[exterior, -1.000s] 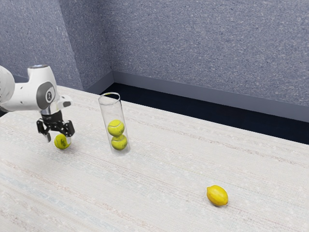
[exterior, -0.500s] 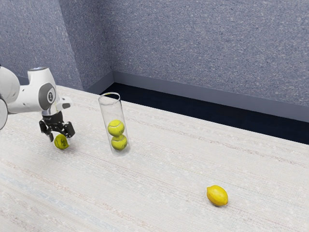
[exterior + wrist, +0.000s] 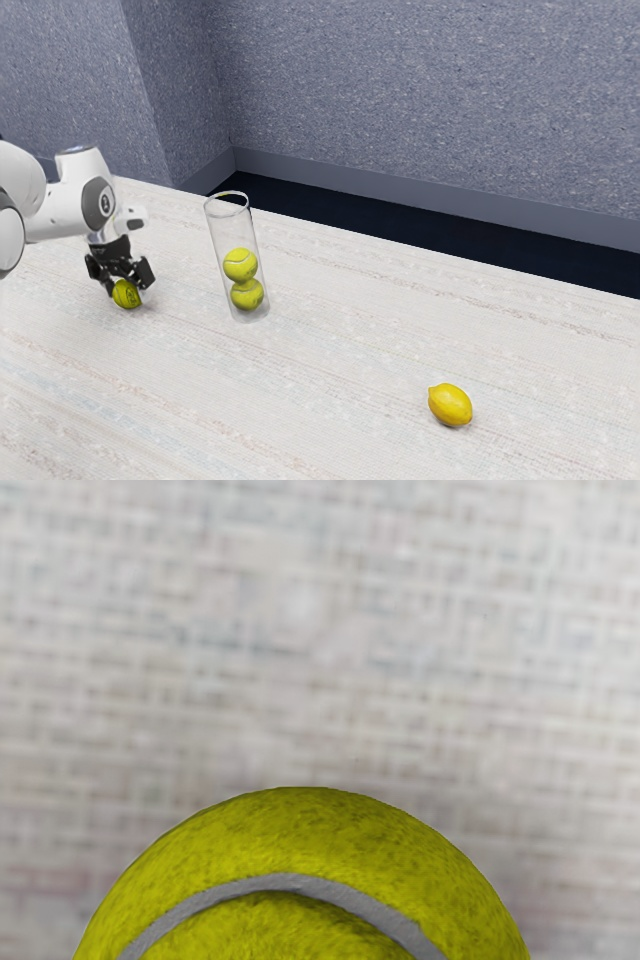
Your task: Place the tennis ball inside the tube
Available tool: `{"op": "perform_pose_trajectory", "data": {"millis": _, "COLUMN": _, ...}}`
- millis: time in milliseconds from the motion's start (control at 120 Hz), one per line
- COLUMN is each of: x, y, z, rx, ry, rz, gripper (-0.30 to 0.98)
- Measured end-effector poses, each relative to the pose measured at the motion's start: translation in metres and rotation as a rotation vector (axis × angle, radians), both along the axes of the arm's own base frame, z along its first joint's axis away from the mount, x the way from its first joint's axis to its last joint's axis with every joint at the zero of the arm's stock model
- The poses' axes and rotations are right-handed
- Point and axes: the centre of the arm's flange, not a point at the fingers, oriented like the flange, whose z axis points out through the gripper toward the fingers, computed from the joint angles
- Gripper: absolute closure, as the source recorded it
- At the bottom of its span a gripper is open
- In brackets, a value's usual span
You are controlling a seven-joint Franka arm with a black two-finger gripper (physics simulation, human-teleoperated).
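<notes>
At the exterior view's left, my gripper points down with its fingers closed in on the two sides of a yellow-green tennis ball, which rests on the table. In the wrist view the top of the tennis ball, with a grey curved seam, lies just under my hand. The clear tube stands a little tilted in the exterior view, to the ball's right there. Two tennis balls sit inside it, a lower ball and an upper ball; its rim is open above them.
A yellow lemon lies on the pale woven-patterned table, toward the exterior view's lower right, well away from the tube. Behind the table are a dark floor strip and a blue-grey wall.
The gripper's fingers have come together onto the ball, and my hand has lowered slightly. The ball, the tube and the lemon have kept their places.
</notes>
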Motion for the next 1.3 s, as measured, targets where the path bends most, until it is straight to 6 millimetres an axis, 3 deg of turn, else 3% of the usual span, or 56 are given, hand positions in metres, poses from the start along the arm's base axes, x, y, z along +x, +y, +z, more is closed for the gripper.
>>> {"op": "perform_pose_trajectory", "data": {"millis": 167, "x": -0.001, "y": 0.001, "z": -0.003, "rx": -0.012, "ry": -0.003, "rz": -0.012, "gripper": 0.01}}
{"op": "perform_pose_trajectory", "data": {"millis": 367, "x": -0.001, "y": 0.002, "z": -0.003, "rx": -0.014, "ry": -0.008, "rz": -0.031, "gripper": 0.22}}
{"op": "perform_pose_trajectory", "data": {"millis": 633, "x": 0.000, "y": 0.002, "z": 0.005, "rx": -0.008, "ry": -0.021, "rz": -0.048, "gripper": 0.30}}
{"op": "perform_pose_trajectory", "data": {"millis": 767, "x": 0.005, "y": -0.003, "z": 0.055, "rx": 0.014, "ry": -0.088, "rz": -0.064, "gripper": 0.35}}
{"op": "perform_pose_trajectory", "data": {"millis": 867, "x": 0.010, "y": -0.026, "z": 0.123, "rx": 0.030, "ry": -0.165, "rz": -0.099, "gripper": 0.37}}
{"op": "perform_pose_trajectory", "data": {"millis": 1008, "x": 0.003, "y": -0.090, "z": 0.251, "rx": 0.068, "ry": -0.286, "rz": -0.190, "gripper": 0.36}}
{"op": "perform_pose_trajectory", "data": {"millis": 1075, "x": -0.003, "y": -0.127, "z": 0.295, "rx": 0.070, "ry": -0.321, "rz": -0.226, "gripper": 0.35}}
{"op": "perform_pose_trajectory", "data": {"millis": 1175, "x": 0.000, "y": -0.169, "z": 0.321, "rx": 0.056, "ry": -0.327, "rz": -0.246, "gripper": 0.34}}
{"op": "perform_pose_trajectory", "data": {"millis": 1300, "x": 0.015, "y": -0.197, "z": 0.326, "rx": 0.038, "ry": -0.294, "rz": -0.230, "gripper": 0.33}}
